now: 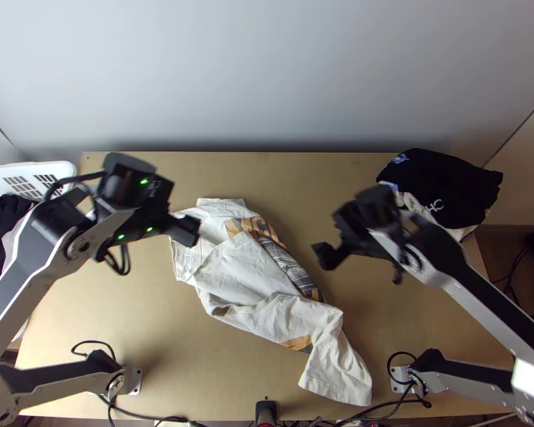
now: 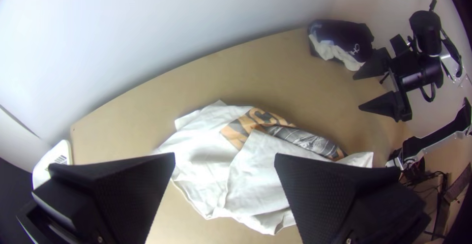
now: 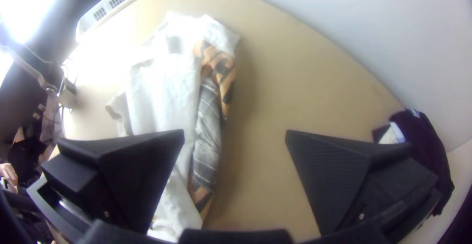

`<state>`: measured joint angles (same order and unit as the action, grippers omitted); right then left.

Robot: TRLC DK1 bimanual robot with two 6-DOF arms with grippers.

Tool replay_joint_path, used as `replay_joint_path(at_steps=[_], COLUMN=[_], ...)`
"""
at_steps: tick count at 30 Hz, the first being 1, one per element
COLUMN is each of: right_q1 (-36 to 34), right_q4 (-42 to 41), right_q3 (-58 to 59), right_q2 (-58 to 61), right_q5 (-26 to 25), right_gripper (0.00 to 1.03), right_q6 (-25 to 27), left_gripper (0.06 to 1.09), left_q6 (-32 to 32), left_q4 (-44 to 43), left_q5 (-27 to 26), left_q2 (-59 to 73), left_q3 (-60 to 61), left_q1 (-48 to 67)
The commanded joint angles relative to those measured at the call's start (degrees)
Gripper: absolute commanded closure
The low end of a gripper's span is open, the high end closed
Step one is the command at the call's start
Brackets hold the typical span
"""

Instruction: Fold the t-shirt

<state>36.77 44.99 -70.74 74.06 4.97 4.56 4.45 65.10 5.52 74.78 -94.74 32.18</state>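
Table of light wood (image 1: 409, 313) bears a long, rumpled, white cloth t-shirt (image 1: 245, 270), slanting from the far-left area toward the near edge, right of centre. At the shirt's far end, the flat-fingered black left gripper (image 2: 224, 156) is nearer, spread wide and empty; the matching right gripper (image 3: 235, 132) (also spread, gripping nothing) hangs beyond the printed side.

Saw a wide, smooth, pale grey-white wall (image 1: 267, 71) beyond the far edge of a rectangular light wooden table (image 1: 302, 178), shaded darker toward its foot. Met at the right of the top view a plain beige upright surface (image 1: 526, 171), above a dark brown floor (image 1: 505, 247). Caught in the right wrist view a dazzling white patch of light (image 3: 24, 8), from window or lamp impossible to tell, and washed-out glare across part of the tabletop.
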Motion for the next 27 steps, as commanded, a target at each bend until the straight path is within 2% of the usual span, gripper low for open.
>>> replay_joint_path(at_steps=[1, 5, 9, 13, 27], right_q1=[4.6, 6.6, 7.3, 7.7, 7.3], right_q4=[-0.7, -0.6, 1.5, 4.8, 5.9], right_q3=[-12.4, -19.6, -26.5, -32.6, -43.0], right_q2=[18.4, 26.8, 35.1, 42.3, 55.4], right_q5=[6.1, 9.9, 16.1, 18.2, 18.6], right_gripper=[0.07, 0.07, 0.11, 0.11, 0.12], right_q6=[0.2, -0.2, -0.5, -0.3, -0.3], left_gripper=[0.1, 0.1, 0.1, 0.1, 0.1], left_q6=[-0.5, -0.7, -0.8, -1.4, -1.5], left_q4=[-0.1, -0.1, -0.1, -0.1, -1.2], left_q5=[-0.1, -0.2, -0.9, -0.9, -1.8], left_q2=[-10.1, -14.8, -18.4, -21.5, -28.0], left_q3=[11.5, 17.0, 22.0, 26.4, 36.9], left_q1=[-6.0, -8.1, -9.3, -9.3, -9.3])
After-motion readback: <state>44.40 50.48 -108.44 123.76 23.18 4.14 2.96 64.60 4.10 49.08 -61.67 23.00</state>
